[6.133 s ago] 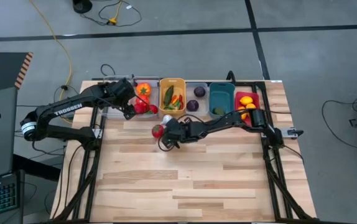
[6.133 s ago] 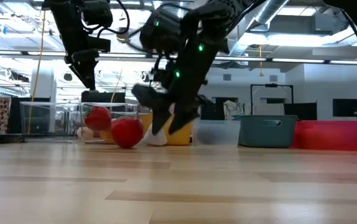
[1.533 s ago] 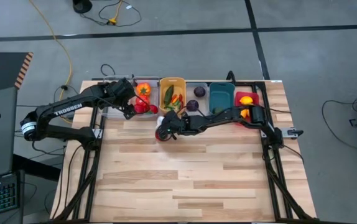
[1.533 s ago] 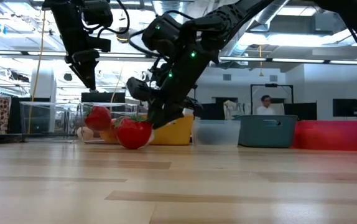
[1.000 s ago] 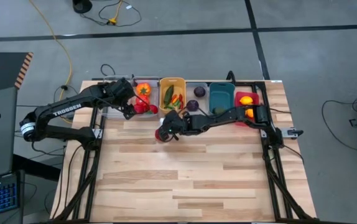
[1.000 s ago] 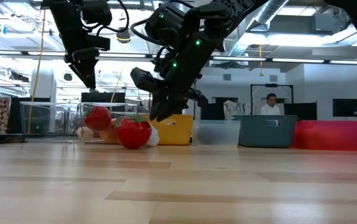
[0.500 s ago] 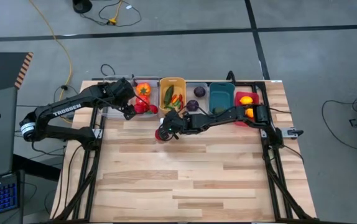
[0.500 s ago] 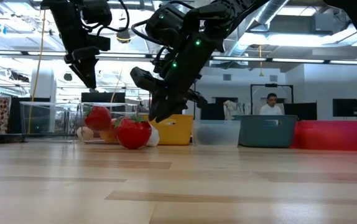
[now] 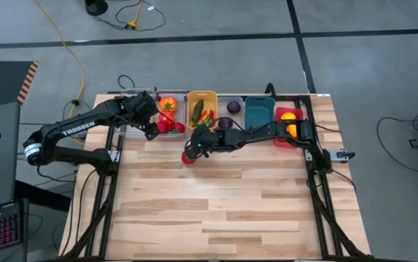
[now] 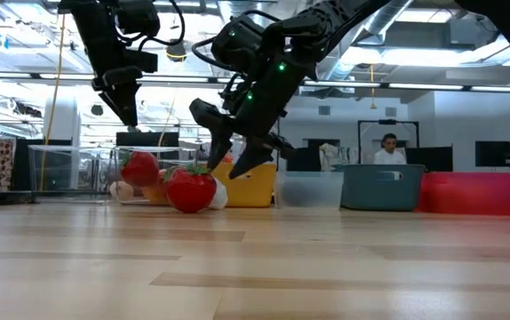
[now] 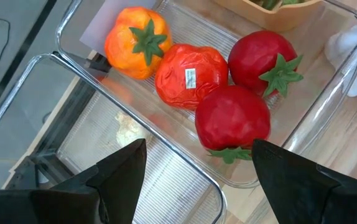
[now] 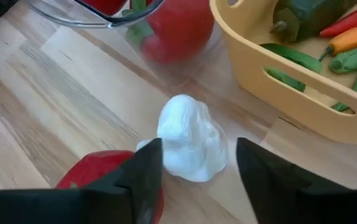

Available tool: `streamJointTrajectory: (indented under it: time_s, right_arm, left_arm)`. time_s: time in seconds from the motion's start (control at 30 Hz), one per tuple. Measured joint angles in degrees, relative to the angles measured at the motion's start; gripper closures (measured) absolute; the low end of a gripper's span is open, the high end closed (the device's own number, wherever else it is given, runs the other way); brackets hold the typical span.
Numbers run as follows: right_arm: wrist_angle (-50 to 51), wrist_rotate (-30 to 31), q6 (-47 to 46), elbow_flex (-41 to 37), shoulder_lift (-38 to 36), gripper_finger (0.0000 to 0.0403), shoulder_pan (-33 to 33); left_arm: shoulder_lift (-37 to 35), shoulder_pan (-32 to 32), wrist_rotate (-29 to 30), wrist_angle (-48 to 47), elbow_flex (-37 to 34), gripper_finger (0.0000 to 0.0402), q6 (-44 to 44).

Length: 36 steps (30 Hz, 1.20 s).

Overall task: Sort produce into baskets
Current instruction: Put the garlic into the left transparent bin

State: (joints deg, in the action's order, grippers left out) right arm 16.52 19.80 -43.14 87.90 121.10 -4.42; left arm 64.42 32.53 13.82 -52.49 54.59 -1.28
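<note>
A white garlic (image 12: 188,134) lies on the table just in front of the yellow basket (image 12: 272,81), with a red tomato (image 10: 190,189) resting beside it. My right gripper (image 12: 198,146) hangs open, slanting down, a little above the garlic, one finger to each side of it. My left gripper (image 11: 198,146) stands open over a clear basket (image 11: 185,158) that holds red tomatoes (image 11: 231,118) and an orange one (image 11: 135,40). There is nothing between its fingers.
A row of baskets runs along the far edge: the clear one (image 9: 167,113), the yellow one (image 9: 202,109) with green pieces and chilies, a clear one (image 9: 229,115) with purple balls, a teal one (image 9: 258,115) and a red one (image 9: 288,125) with citrus. The near table is bare wood.
My right gripper has opened its fingers above the garlic and the tomato, which has shifted a little and turned. My left arm has kept still.
</note>
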Motion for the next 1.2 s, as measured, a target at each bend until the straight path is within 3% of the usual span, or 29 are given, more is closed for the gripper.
streamJointTrajectory:
  time_s: [0.13,0.3,0.63,1.2]
  right_arm:
    - [-1.05,-1.0,-0.1,0.0,0.02,0.0133,-0.46]
    - [-3.73,-2.69,-0.06,0.0,0.02,0.0108,-0.54]
    - [-3.56,0.91,0.12,0.0,0.07,0.0106,-0.64]
    - [-3.51,1.63,-3.35,-0.02,0.09,0.0106,-0.12]
  left_arm:
    - [0.0,0.01,0.02,0.0,0.0,0.0123,0.0]
    - [0.0,0.0,0.02,0.02,0.0,0.0123,0.0]
    - [0.0,0.01,0.04,0.07,0.0,0.0123,0.0]
    - [0.02,0.0,0.04,0.09,0.0,0.0123,0.42]
